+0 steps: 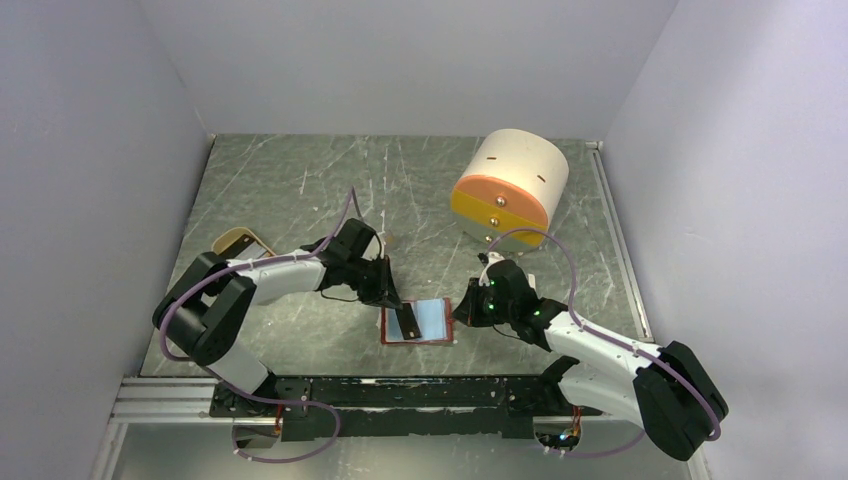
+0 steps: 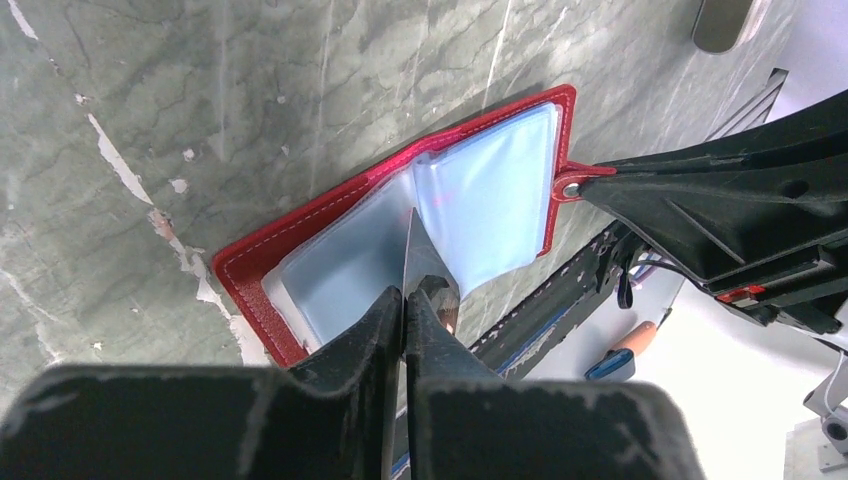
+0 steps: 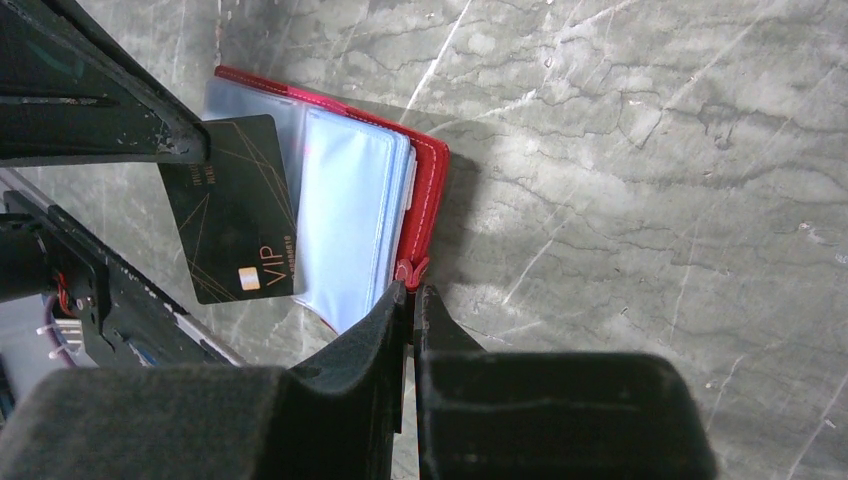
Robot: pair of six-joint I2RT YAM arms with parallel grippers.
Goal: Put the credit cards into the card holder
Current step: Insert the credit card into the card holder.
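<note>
The red card holder (image 1: 392, 336) lies open on the table near the front edge, pale blue pockets up; it also shows in the left wrist view (image 2: 250, 265) and the right wrist view (image 3: 432, 190). My left gripper (image 1: 403, 314) is shut on a black credit card (image 3: 232, 205) marked VIP, held edge-on (image 2: 418, 255) over the pockets by the fold. My right gripper (image 1: 460, 310) is shut on the holder's red snap tab (image 3: 410, 270) at its right edge, also seen in the left wrist view (image 2: 575, 182).
A big cream-and-orange cylinder (image 1: 508, 185) lies at the back right. A beige oval tray (image 1: 243, 244) with something dark in it sits at the left, behind the left arm. The black rail (image 1: 400, 392) runs along the table's front edge.
</note>
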